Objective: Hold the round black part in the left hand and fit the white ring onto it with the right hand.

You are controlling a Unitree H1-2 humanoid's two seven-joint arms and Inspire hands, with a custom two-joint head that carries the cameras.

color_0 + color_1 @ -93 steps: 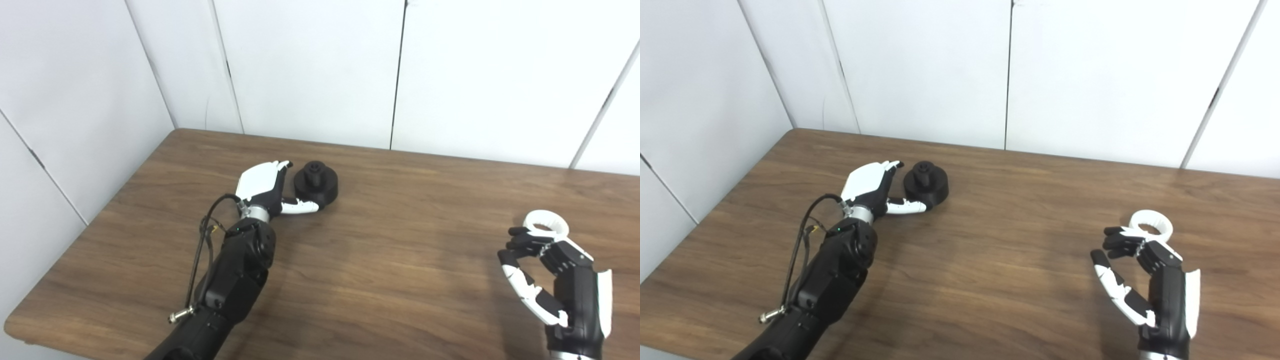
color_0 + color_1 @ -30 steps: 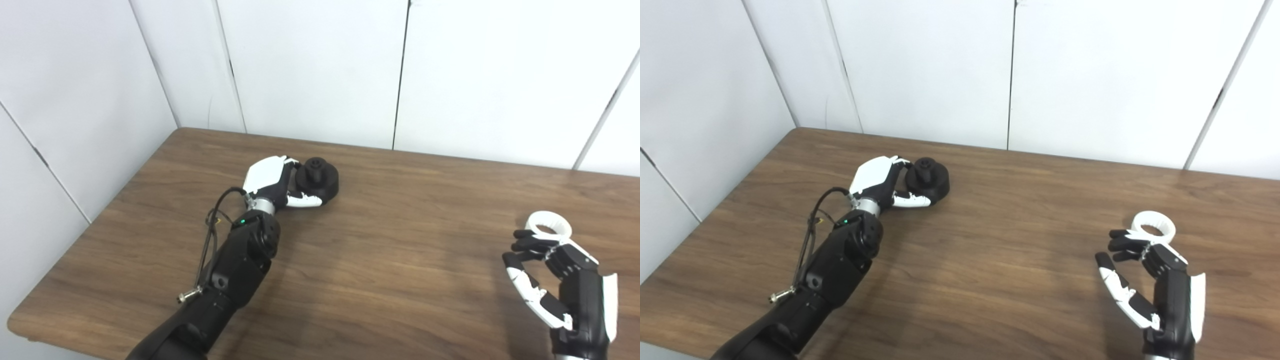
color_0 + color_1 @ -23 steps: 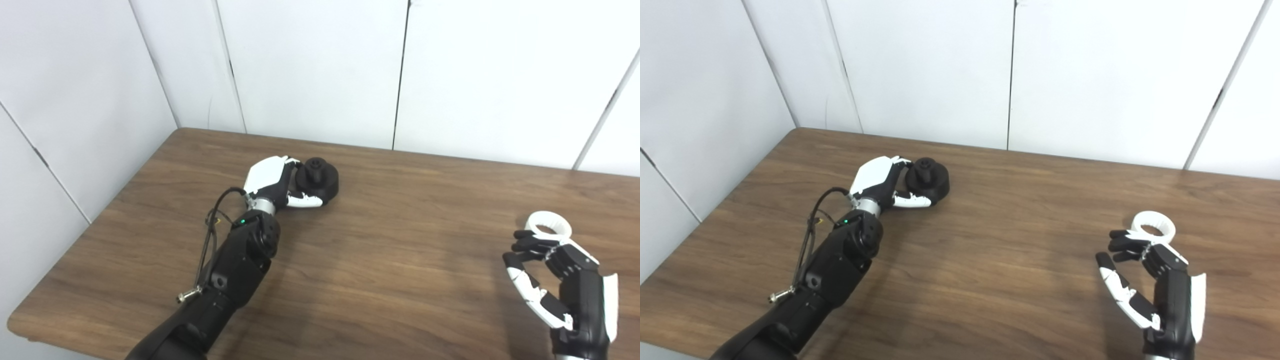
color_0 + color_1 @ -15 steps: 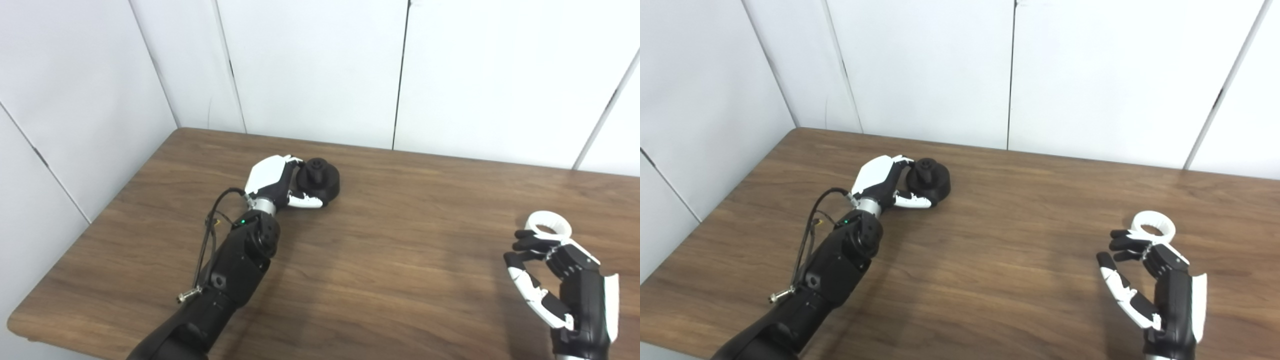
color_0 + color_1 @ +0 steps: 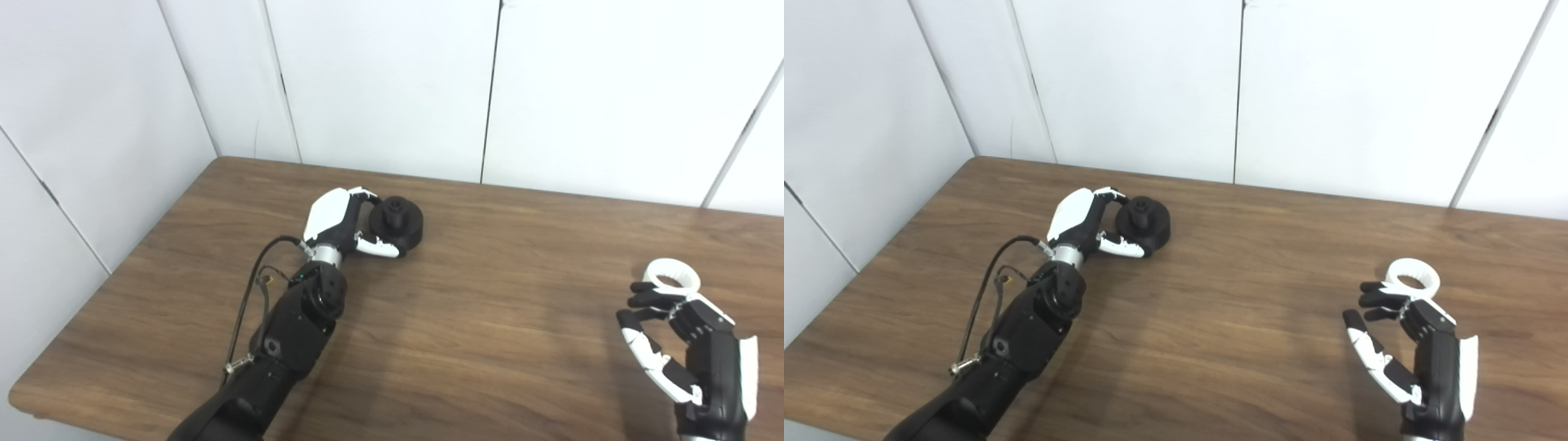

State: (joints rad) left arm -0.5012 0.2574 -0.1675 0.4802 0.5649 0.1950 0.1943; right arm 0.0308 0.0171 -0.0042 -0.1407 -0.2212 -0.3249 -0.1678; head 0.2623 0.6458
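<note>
1. Nearest me, low at the right of the wooden table, my right hand is raised upright with its fingers curled but apart, gripping nothing; I judge it is parked there, ready to reach for the ring

2. Just beyond its fingertips the white ring lies flat on the table, hole facing up; I cannot tell whether the fingertips touch its near rim, but it is not picked up, so the fitting step has not begun

3. Farther off, toward the left, my left hand is closed around the round black part, fingers over the top edge and thumb under the near side, well apart from the ring

4. The part's raised centre hub points up and slightly toward me, which I judge keeps it open for the ring to drop over

5. Farthest back stand plain white wall panels
</note>
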